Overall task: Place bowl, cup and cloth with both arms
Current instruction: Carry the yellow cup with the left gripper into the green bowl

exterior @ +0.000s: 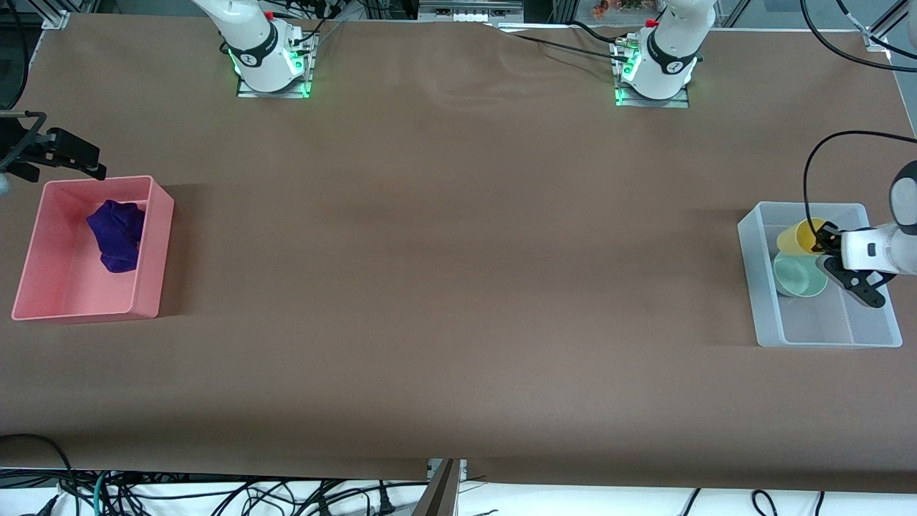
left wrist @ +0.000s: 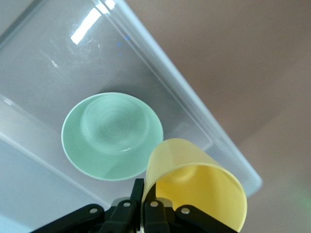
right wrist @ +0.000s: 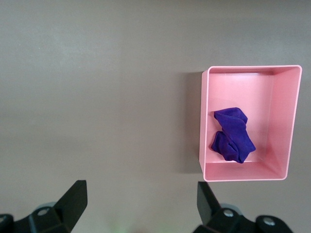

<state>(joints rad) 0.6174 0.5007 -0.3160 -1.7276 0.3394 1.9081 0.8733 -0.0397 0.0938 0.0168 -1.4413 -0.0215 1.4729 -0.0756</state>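
The yellow cup [exterior: 799, 237] is tilted on its side over the clear bin [exterior: 831, 337], at the left arm's end of the table. My left gripper [exterior: 825, 242] is shut on the cup's wall at the rim; the left wrist view shows the cup [left wrist: 194, 187] pinched between the fingers [left wrist: 138, 194]. The mint-green bowl [exterior: 799, 276] lies in the clear bin just beside the cup, and it also shows in the left wrist view [left wrist: 112, 136]. The purple cloth [exterior: 117, 234] lies bunched in the pink bin [exterior: 154, 258]. My right gripper [exterior: 75, 156] is open and empty, raised over the table beside the pink bin.
The pink bin [right wrist: 286, 121] with the cloth [right wrist: 233, 136] shows in the right wrist view, off to one side of the open right gripper [right wrist: 141, 201]. The brown table [exterior: 458, 287] stretches between the two bins. The arm bases stand along the table's edge farthest from the front camera.
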